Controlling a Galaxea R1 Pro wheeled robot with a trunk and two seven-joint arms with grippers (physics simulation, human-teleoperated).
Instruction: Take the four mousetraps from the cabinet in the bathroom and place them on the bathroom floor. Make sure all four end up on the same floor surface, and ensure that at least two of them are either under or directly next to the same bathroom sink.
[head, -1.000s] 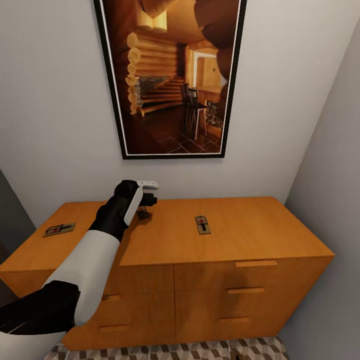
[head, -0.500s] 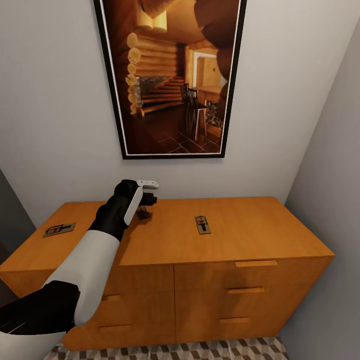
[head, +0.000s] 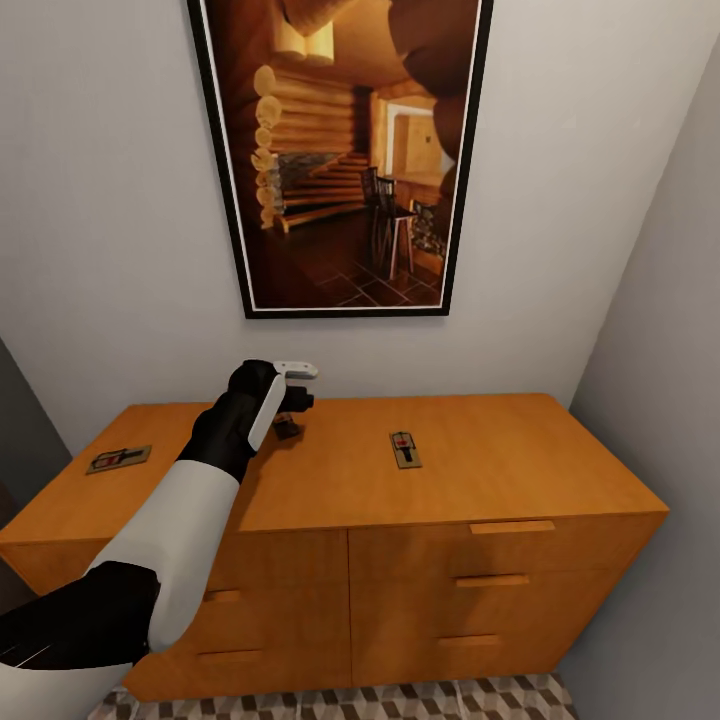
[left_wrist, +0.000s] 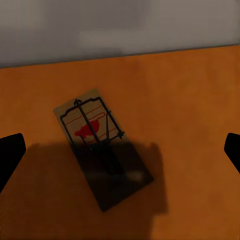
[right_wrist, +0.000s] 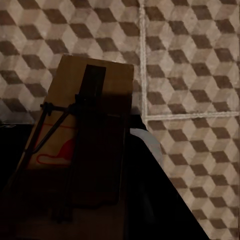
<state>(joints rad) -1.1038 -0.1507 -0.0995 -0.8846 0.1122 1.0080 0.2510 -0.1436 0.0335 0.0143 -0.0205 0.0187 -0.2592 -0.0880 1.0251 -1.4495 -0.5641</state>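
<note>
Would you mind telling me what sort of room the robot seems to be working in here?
Probably a corner of a home, perhaps a bathroom: a wooden cabinet with drawers against a plain wall, a framed picture above it, and a cube-patterned tiled floor.

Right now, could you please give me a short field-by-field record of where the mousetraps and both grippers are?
cabinet top: three mousetraps lying flat
left mousetrap: near the cabinet's left edge
middle mousetrap: under the left gripper, untouched
right mousetrap: mid-top, apart from the arm
left gripper: open, hovering over the middle mousetrap
fourth mousetrap: held in the right gripper above the bathroom floor
</note>
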